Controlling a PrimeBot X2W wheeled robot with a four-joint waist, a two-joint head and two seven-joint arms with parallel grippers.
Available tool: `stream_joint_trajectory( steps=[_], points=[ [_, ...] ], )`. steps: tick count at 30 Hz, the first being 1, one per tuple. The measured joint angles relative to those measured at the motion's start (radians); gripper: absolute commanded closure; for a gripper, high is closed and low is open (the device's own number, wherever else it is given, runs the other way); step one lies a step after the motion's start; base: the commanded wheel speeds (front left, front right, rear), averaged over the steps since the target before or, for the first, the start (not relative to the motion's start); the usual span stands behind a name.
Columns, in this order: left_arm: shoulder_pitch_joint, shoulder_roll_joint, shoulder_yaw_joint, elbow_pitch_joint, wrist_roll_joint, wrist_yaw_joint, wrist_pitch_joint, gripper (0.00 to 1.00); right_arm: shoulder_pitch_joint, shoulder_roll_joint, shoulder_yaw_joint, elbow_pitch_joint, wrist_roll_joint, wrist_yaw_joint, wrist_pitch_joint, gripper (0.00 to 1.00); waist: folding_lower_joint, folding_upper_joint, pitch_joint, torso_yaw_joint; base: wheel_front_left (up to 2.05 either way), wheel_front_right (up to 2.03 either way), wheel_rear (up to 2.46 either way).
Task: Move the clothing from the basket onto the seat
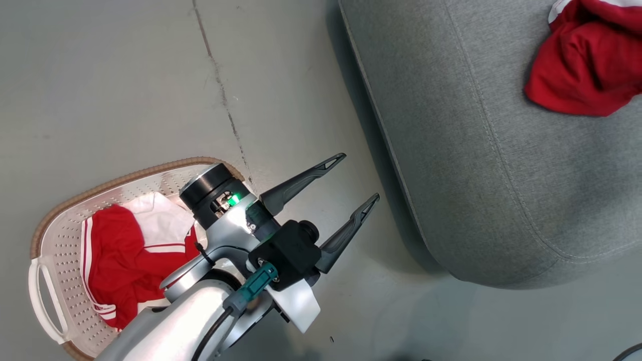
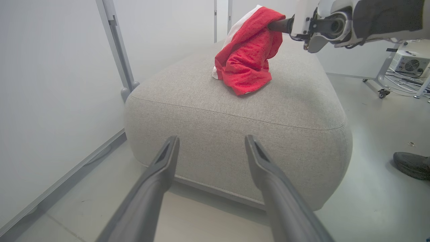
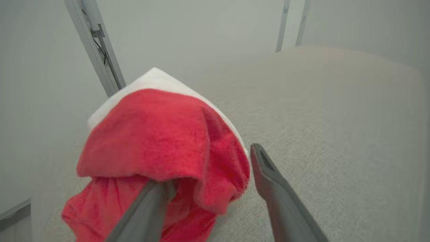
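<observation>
You've got the basket (image 1: 60,250) lower left, red-and-white garment (image 1: 120,265) inside. Your left gripper (image 1: 358,176) is spread, empty, over floor between basket and seat (image 1: 476,175). The red garment (image 1: 587,65) sits on the seat's top, well in from the near edge. Your right gripper (image 3: 211,166) is released, fabric draped over one finger.

We see the bright red soft garment (image 1: 587,65) on the big grey fabric seat cushion (image 1: 501,150) cut off by the head view's top-right corner. The pale left forearm (image 1: 170,321) hides part of the cream perforated plastic basket (image 1: 55,235). Red cloth covers one fingertip of the right gripper (image 3: 210,168); the cushion's far end blurs in that wrist view.
</observation>
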Motion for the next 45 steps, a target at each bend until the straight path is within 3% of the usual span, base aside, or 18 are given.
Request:
stream_joint_trajectory(
  steps=[12,20,33,45],
  points=[
    [0.035,-0.032,0.021,0.066,-0.056,0.042,-0.081,0.0,0.174,-0.002,0.078,-0.026,0.016,0.0,0.0,0.0,0.0,0.0001,-0.111,-0.003,0.0,0.0,0.0],
    [0.11,-0.041,0.074,0.114,-0.102,0.111,-0.148,0.0,0.337,0.028,0.145,-0.228,0.043,0.0,0.0,0.0,0.0,0.0,-0.21,0.032,0.0,0.0,0.0],
    [0.222,-0.083,0.191,0.179,-0.186,0.249,-0.241,0.0,0.558,0.105,0.257,-0.572,-0.03,0.0,0.004,0.0,0.0,0.0,-0.324,0.202,0.0,0.0,0.0],
    [0.319,-0.084,0.308,0.182,-0.251,0.318,-0.291,0.0,0.707,0.157,0.354,-0.805,-0.103,0.0,0.096,0.0,0.0,0.0,-0.421,0.36,0.0,0.0,0.0]
  ],
)
